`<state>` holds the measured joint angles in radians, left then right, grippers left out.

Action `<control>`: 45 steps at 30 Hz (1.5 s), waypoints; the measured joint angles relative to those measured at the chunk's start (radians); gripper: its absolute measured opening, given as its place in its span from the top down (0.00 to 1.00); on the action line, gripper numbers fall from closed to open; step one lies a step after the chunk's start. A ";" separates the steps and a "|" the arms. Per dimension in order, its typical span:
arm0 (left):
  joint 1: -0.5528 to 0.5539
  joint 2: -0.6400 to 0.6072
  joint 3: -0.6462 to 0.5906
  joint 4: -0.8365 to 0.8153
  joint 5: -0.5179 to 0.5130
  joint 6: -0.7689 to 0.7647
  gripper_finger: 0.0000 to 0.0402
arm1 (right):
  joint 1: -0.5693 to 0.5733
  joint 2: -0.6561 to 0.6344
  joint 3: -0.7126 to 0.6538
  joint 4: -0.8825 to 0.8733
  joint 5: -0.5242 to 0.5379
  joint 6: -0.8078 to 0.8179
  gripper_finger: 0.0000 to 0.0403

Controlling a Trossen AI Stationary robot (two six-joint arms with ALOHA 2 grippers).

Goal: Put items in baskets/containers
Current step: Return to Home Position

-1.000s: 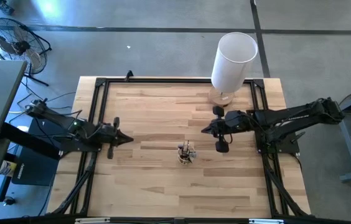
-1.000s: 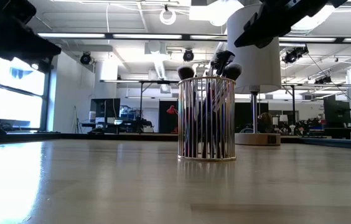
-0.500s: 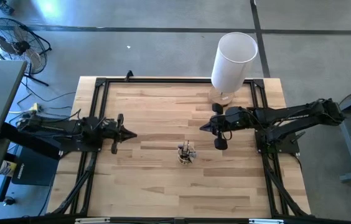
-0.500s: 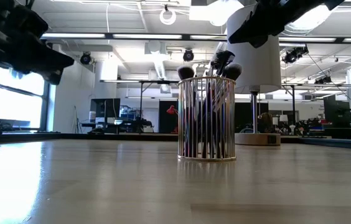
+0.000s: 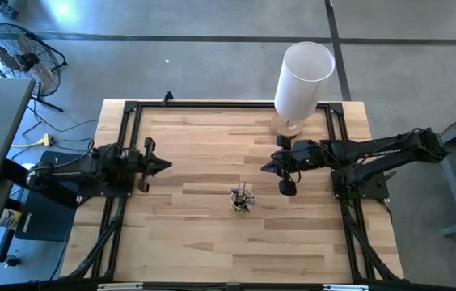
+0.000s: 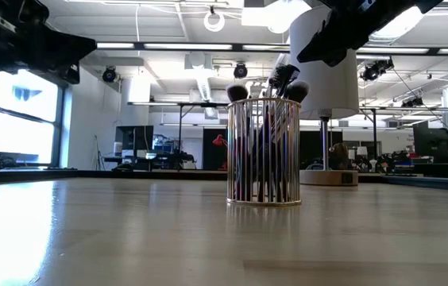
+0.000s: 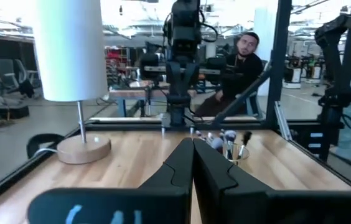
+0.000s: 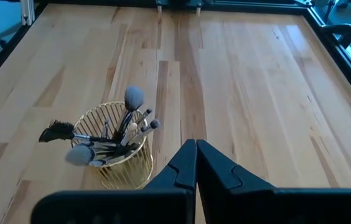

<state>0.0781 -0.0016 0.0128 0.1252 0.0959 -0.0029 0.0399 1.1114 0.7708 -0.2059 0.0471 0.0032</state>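
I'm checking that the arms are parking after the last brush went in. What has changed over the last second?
The left gripper, shut and empty, swung a little toward the far edge of the table. The right gripper, also shut and empty, barely shifted. Nothing was taken hold of or let go. The wire cup and the brushes in it stayed where they were.

Brushes (image 5: 243,196) in the wire holder (image 6: 244,163) are too small to count from above

high: straight down over whole table (image 5: 212,242) | low: tabletop level, close before wire brush cup (image 6: 264,151) | wrists: forward across table, opposite sides | shared: cup, all views
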 joint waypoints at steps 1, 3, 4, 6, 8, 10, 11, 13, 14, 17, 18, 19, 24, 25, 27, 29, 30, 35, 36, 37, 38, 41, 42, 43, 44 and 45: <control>0.006 0.004 0.000 0.001 0.002 0.000 1.00 | 0.000 0.000 0.000 0.000 0.000 0.000 1.00; 0.015 0.009 0.000 -0.018 0.014 0.000 1.00 | 0.000 0.000 0.000 -0.002 0.000 -0.001 1.00; 0.017 0.009 -0.001 -0.021 0.016 0.000 1.00 | 0.000 0.000 0.000 -0.003 0.000 -0.001 1.00; 0.021 0.007 -0.001 -0.023 0.018 0.003 1.00 | 0.000 0.000 0.000 -0.007 0.001 -0.001 1.00; 0.020 0.008 -0.001 -0.009 0.011 0.028 1.00 | 0.000 0.000 0.000 -0.010 -0.005 -0.006 1.00; 0.020 0.008 -0.001 -0.028 0.015 0.043 1.00 | 0.000 0.000 0.000 -0.021 -0.008 -0.008 1.00; 0.020 0.008 -0.001 -0.042 0.018 0.048 1.00 | 0.000 0.000 0.000 -0.029 -0.009 -0.008 1.00; 0.020 0.008 -0.001 -0.069 0.020 0.044 1.00 | 0.000 0.000 0.000 -0.047 -0.011 -0.008 1.00; 0.020 0.008 -0.001 -0.086 0.021 0.029 1.00 | 0.000 0.000 0.000 -0.056 -0.018 -0.010 1.00; 0.020 0.009 0.001 -0.105 0.006 -0.001 1.00 | 0.000 -0.002 -0.014 -0.048 -0.040 -0.024 1.00; 0.020 0.010 0.003 -0.115 0.002 -0.001 1.00 | 0.000 -0.010 -0.035 -0.026 -0.046 -0.023 1.00; 0.020 0.010 0.007 -0.119 -0.003 -0.002 1.00 | 0.000 -0.019 -0.064 0.005 -0.047 -0.018 1.00; 0.020 0.011 0.013 -0.122 -0.009 -0.002 1.00 | 0.000 -0.124 -0.300 0.285 -0.041 0.053 1.00; 0.020 0.011 0.013 -0.122 -0.009 -0.002 1.00 | 0.000 -0.150 -0.346 0.328 -0.039 0.074 1.00; 0.020 0.011 0.013 -0.123 -0.010 -0.003 1.00 | 0.000 -0.213 -0.431 0.377 -0.038 0.113 1.00; 0.020 0.011 0.014 -0.124 -0.010 -0.003 1.00 | -0.001 -0.283 -0.501 0.393 -0.033 0.138 1.00; 0.020 0.011 0.014 -0.125 -0.010 -0.004 1.00 | -0.001 -0.322 -0.530 0.395 -0.032 0.150 1.00; 0.020 0.011 0.015 -0.126 -0.012 -0.005 1.00 | -0.001 -0.532 -0.641 0.398 -0.027 0.180 1.00; 0.020 0.011 0.015 -0.126 -0.012 -0.005 1.00 | -0.001 -0.573 -0.659 0.388 -0.026 0.180 1.00; 0.020 0.011 0.015 -0.127 -0.012 -0.005 1.00 | -0.001 -0.614 -0.675 0.373 -0.026 0.181 1.00; 0.020 0.011 0.015 -0.127 -0.012 -0.005 1.00 | -0.001 -0.657 -0.687 0.347 -0.027 0.181 1.00; 0.020 0.011 0.015 -0.127 -0.012 -0.005 1.00 | -0.001 -0.774 -0.695 0.201 -0.038 0.184 1.00; 0.020 0.011 0.015 -0.127 -0.012 -0.005 1.00 | -0.001 -0.811 -0.688 0.134 -0.043 0.184 1.00; 0.020 0.011 0.015 -0.127 -0.012 -0.005 1.00 | -0.001 -0.844 -0.680 0.070 -0.047 0.182 1.00; 0.020 0.011 0.015 -0.127 -0.012 -0.005 1.00 | -0.001 -0.876 -0.671 0.011 -0.048 0.180 1.00; 0.020 0.011 0.016 -0.128 -0.012 -0.005 1.00 | -0.001 -0.910 -0.660 -0.048 -0.050 0.176 1.00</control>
<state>0.0982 0.0097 0.0284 -0.0025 0.0841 -0.0077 0.0391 0.2017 0.1103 -0.2535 -0.0032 0.1794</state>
